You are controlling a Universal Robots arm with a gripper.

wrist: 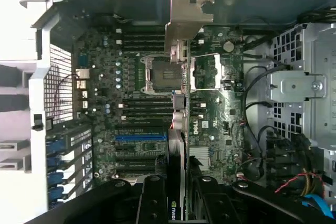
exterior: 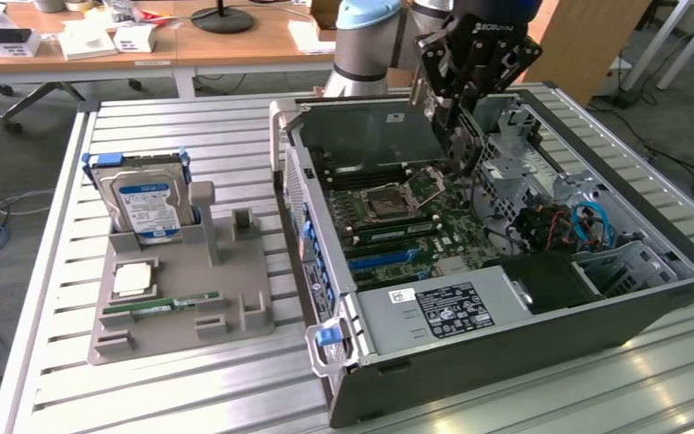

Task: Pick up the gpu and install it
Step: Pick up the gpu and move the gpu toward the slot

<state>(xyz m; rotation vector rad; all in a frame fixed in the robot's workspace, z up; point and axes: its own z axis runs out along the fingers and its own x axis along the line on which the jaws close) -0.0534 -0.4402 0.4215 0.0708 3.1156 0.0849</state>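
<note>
Clamping NVIDIA-marked gpu [wrist: 181,124], tool [wrist: 178,190] above DELL-marked motherboard [wrist: 131,121]

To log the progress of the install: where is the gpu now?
The gpu is clamped edge-on in the gripper, hanging over the motherboard of the open computer case, beside the CPU socket in the wrist view.

A hard drive [exterior: 145,203] stands in a grey holder [exterior: 245,271] beside the open computer case [exterior: 540,344].
</note>
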